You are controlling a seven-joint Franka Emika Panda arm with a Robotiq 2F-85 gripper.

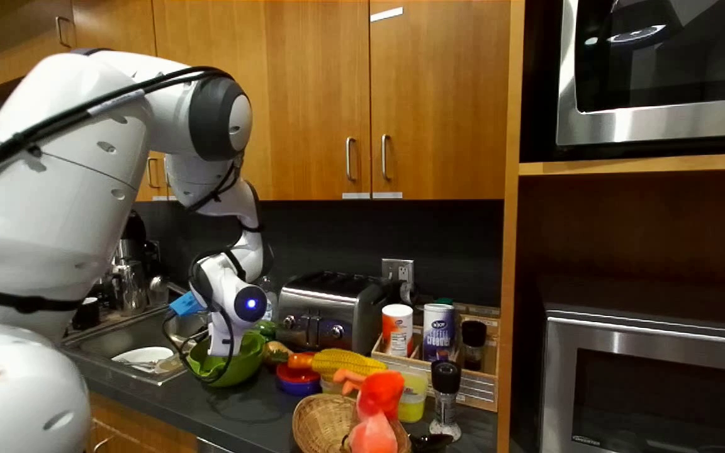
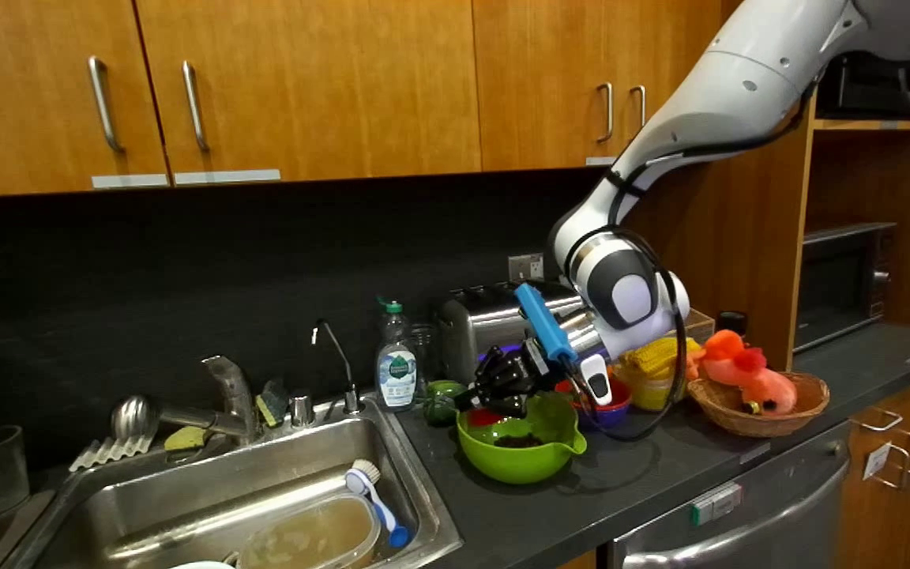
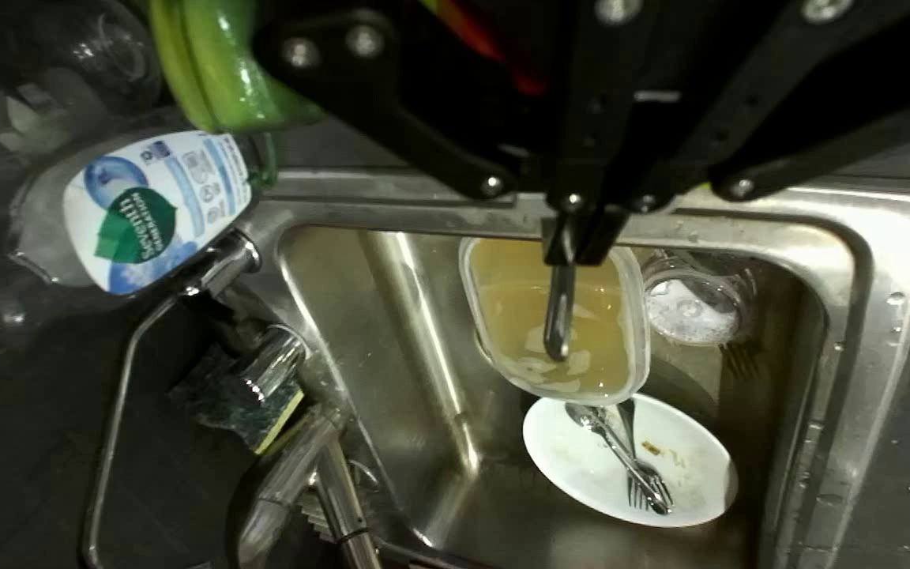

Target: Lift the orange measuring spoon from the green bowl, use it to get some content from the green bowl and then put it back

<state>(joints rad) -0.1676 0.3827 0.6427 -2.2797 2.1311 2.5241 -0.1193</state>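
toward the left in an exterior view i have the steel sink [image 2: 210, 490]; my wrist view shows a clear tub [image 3: 643, 340] of cloudy liquid [image 3: 510, 308] in it, near a white plate [image 3: 569, 468]. right of the sink the soap bottle [image 2: 397, 371] stands upright on the dark counter [image 2: 494, 518], a green vegetable [image 2: 441, 403] just past it. next comes my pincer [image 3: 576, 246], its fingers together, clamped on the thin handle of the orange measuring spoon [image 3: 560, 316]; the handle's end looks grey and pokes out past my fingertips. the spoon's red-orange part shows within the rim of the green bowl [image 2: 514, 468], which sits upright with dark contents [image 2: 518, 441] at its bottom. whether the spoon touches them, i cannot tell. the steel toaster [image 2: 459, 344] stands behind the bowl. farther right a red bowl [image 2: 617, 391] rests in a blue bowl [image 2: 613, 419], yellow corn [image 2: 656, 356] near them, and last a wicker basket [image 2: 763, 424] holds a coral plush toy [image 2: 739, 371].
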